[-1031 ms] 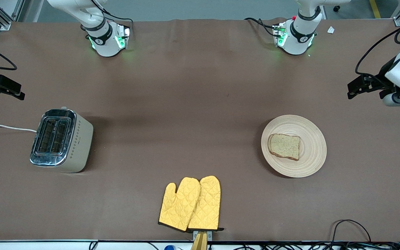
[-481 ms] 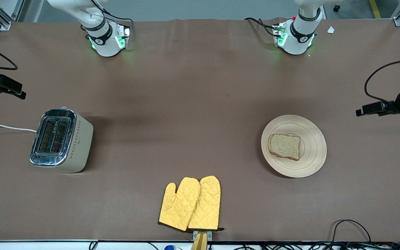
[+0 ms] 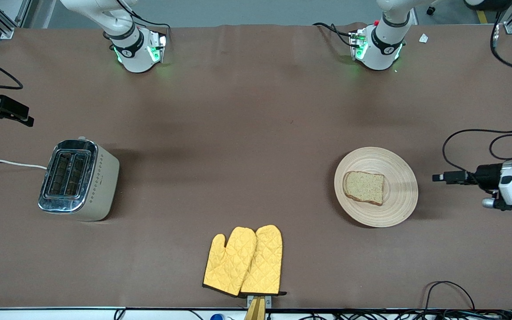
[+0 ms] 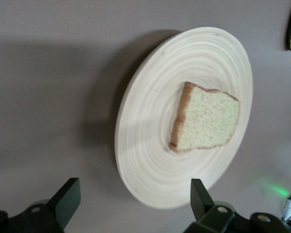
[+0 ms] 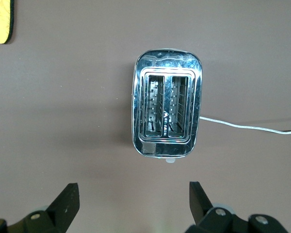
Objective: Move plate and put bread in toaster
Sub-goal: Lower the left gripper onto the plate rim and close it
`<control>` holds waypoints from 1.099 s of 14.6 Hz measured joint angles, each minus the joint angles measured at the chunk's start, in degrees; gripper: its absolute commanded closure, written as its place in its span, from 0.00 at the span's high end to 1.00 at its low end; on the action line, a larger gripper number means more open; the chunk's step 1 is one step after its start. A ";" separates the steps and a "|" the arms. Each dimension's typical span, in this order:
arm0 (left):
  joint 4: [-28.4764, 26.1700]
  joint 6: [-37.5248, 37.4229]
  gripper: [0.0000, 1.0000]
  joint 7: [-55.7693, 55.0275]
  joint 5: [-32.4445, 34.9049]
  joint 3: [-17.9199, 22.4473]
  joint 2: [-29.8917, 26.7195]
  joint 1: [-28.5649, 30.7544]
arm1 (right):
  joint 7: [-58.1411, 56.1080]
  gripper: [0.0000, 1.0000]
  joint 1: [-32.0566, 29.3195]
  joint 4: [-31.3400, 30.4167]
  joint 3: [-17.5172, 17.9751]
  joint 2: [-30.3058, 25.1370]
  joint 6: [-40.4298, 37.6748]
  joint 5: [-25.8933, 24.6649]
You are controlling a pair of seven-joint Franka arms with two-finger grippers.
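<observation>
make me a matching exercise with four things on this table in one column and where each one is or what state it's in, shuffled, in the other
Things:
1. bread
2. toaster
3. oven mitts
4. left gripper

Places or states:
A. at the table edge nearest the front camera
B. fingers open, beside the plate
C. lying on the plate
D. slots empty, toward the right arm's end of the table

Pairs: 1-C, 2-D, 3-A, 4-B
</observation>
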 measured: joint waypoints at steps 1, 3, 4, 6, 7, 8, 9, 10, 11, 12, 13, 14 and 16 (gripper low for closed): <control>0.17 1.01 1.00 1.65 -0.72 -0.10 1.65 -0.07 | 0.00 1.00 0.00 0.00 0.00 0.00 0.00 0.00; 0.65 2.27 1.00 3.80 -1.81 -0.26 3.74 -0.21 | 0.00 1.00 0.00 0.00 -0.01 0.00 -0.01 0.01; 0.78 2.72 1.00 4.88 -2.90 -0.30 4.35 -0.26 | 0.00 1.00 0.00 0.00 -0.01 0.00 -0.01 0.01; 0.86 3.39 1.00 7.74 -4.96 -0.43 5.52 -0.43 | 0.00 1.00 0.00 0.00 -0.01 0.00 -0.01 0.01; 0.88 3.64 1.00 8.79 -5.85 -0.56 6.23 -0.55 | 0.00 1.00 -0.01 0.00 -0.01 0.00 -0.01 0.01; 0.89 3.73 0.99 9.55 -6.68 -0.72 6.96 -0.68 | 0.00 1.00 -0.01 0.00 -0.02 0.01 -0.01 0.01; 0.89 3.80 0.96 10.00 -7.46 -0.90 7.56 -0.88 | 0.00 1.00 -0.01 0.00 -0.02 0.01 -0.01 0.01; 0.89 3.83 0.87 10.22 -7.91 -1.16 7.97 -1.03 | 0.00 1.00 -0.02 0.00 -0.03 0.01 -0.01 0.01; 0.90 3.85 0.69 10.45 -8.10 -1.57 8.27 -1.09 | -0.01 1.00 -0.03 0.00 -0.04 0.01 -0.01 0.01; 0.90 3.85 0.50 11.17 -8.13 -1.83 8.47 -1.17 | -0.01 1.00 -0.03 0.00 -0.04 0.01 -0.01 0.01; 0.90 3.85 0.28 12.33 -8.14 -1.93 8.60 -1.21 | -0.01 1.00 -0.03 0.00 -0.04 0.01 -0.01 0.01; 0.90 3.85 0.25 13.24 -8.16 -1.94 8.71 -1.19 | -0.01 1.00 -0.03 0.00 -0.05 0.01 -0.01 0.01; 0.89 3.85 0.14 14.23 -8.28 -1.94 9.04 -0.97 | -0.01 1.00 -0.04 0.00 -0.07 0.01 -0.01 0.01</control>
